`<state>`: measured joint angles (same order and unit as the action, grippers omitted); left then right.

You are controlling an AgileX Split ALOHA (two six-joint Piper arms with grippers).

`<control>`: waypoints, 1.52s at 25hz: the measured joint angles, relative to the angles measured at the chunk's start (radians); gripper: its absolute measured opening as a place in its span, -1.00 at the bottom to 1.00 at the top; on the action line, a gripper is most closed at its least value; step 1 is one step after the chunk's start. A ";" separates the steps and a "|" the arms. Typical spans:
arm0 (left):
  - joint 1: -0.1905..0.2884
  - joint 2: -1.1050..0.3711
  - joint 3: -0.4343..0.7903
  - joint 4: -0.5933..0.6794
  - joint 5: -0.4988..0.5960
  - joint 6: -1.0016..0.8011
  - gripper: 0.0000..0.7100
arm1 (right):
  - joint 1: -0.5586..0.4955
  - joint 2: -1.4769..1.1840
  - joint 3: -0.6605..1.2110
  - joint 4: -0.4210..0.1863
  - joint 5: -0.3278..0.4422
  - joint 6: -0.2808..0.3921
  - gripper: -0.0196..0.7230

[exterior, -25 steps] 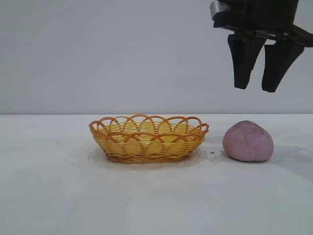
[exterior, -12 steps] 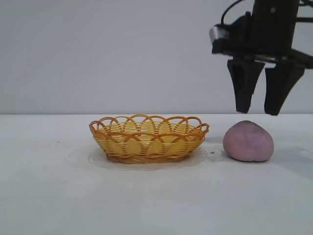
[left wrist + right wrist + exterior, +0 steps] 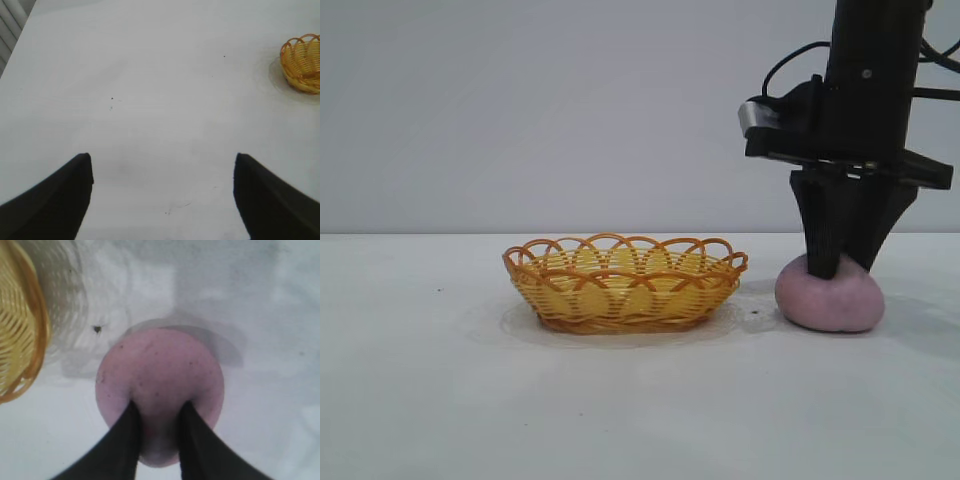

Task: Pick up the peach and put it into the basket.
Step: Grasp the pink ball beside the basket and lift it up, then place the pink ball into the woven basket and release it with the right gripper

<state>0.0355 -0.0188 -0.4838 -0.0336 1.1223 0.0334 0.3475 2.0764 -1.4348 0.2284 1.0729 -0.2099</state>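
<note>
Exterior view, level with the white tabletop [image 3: 640, 400]. The basket [image 3: 623, 283], an oval of yellow-orange wicker with a looped scalloped rim, stands at centre, upright and with nothing showing above its rim. The peach [image 3: 830, 297], a dull pink-mauve lump, rests on the tabletop just to the right of the basket, apart from it, with a small dark speck [image 3: 756, 315] on the surface between them.

The right arm reaches down from above, its right claw [image 3: 840, 262] pointing nearly straight down onto the top of the peach. In the right wrist view the two dark fingers [image 3: 125, 435] stand narrowly apart and press into the peach's upper skin [image 3: 160, 375], pinching a fold of it between them rather than spanning its width. The peach sits flat on the tabletop, slightly squashed under the claw. The basket's edge [image 3: 20, 340] appears beside it in that view.

The left arm is out of the exterior view. In the left wrist view its left claw [image 3: 162, 197] hangs wide open over bare tabletop, holding nothing, with the basket [image 3: 302, 62] far off.
</note>
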 joint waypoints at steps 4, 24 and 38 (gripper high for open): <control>0.000 0.000 0.000 0.000 0.000 0.000 0.57 | 0.000 0.000 -0.024 -0.004 0.025 -0.014 -0.95; 0.000 0.000 0.000 0.000 0.000 0.000 0.57 | 0.158 -0.015 -0.399 0.077 0.159 -0.015 -0.95; 0.000 0.000 0.000 0.000 0.000 0.000 0.57 | 0.259 0.131 -0.399 0.026 0.158 -0.015 -0.95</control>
<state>0.0355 -0.0188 -0.4838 -0.0336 1.1223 0.0334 0.6062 2.2070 -1.8338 0.2544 1.2314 -0.2253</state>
